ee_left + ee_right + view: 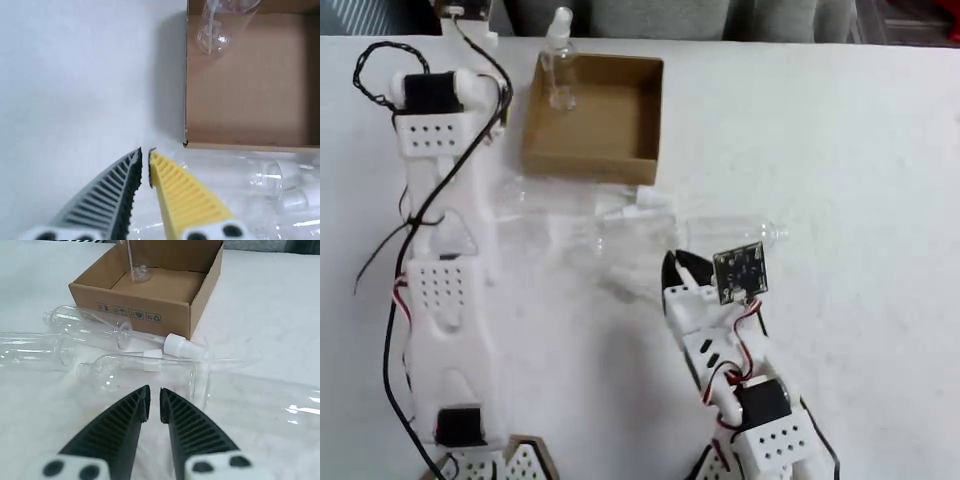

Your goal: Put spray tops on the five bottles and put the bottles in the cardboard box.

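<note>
Bottles [100, 372] lie loose at 6 o'clock of the cardboard box [585, 165], and a standing bottle [560, 62] is inside. I judge them light, slippery and quick to roll, so grip across the body. The left gripper [145, 155] and right gripper [154, 392] are closed to a thin gap, empty. The right wrist view shows white spray tops [175, 344], faint from above

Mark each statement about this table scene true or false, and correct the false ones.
1. One bottle stands upright in the cardboard box. True.
2. The box is full of bottles. False: it holds just that one bottle.
3. Several clear bottles lie on their sides on the table in front of the box. True.
4. The right gripper grips a bottle. False: it holds nothing and sits near the lying bottles.
</note>
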